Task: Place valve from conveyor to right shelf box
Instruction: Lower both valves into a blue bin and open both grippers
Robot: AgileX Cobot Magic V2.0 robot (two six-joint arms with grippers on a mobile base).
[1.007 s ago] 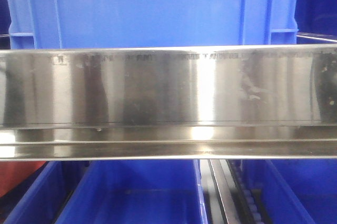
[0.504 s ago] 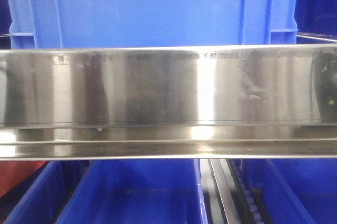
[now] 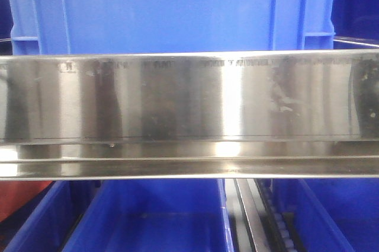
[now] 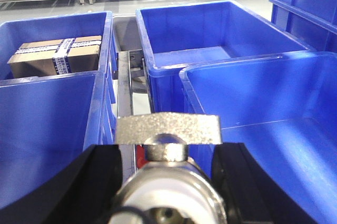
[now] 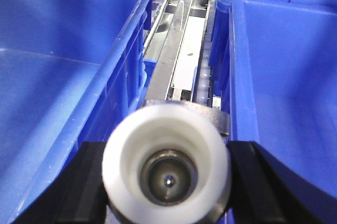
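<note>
- On the front view, right shelf [image 3: 189, 98] and blue crate [image 3: 166, 9] match the earlier frames; only rail reflections shift slightly.
- Left gripper [image 4: 168, 184] clamps valve [image 4: 167, 129], held over blue bins [image 4: 253, 61].
- Right gripper [image 5: 167, 182] clamps second valve [image 5: 167, 153] above roller track [image 5: 184, 60].

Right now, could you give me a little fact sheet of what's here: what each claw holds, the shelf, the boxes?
Left gripper: shut on a silvery valve
Right gripper: shut on a white-rimmed valve
Shelf: shiny steel rail, blue crate above, blue bins below
Cardboard box: lying inside a far bin, left wrist view
Conveyor: roller track between the blue bins
</note>
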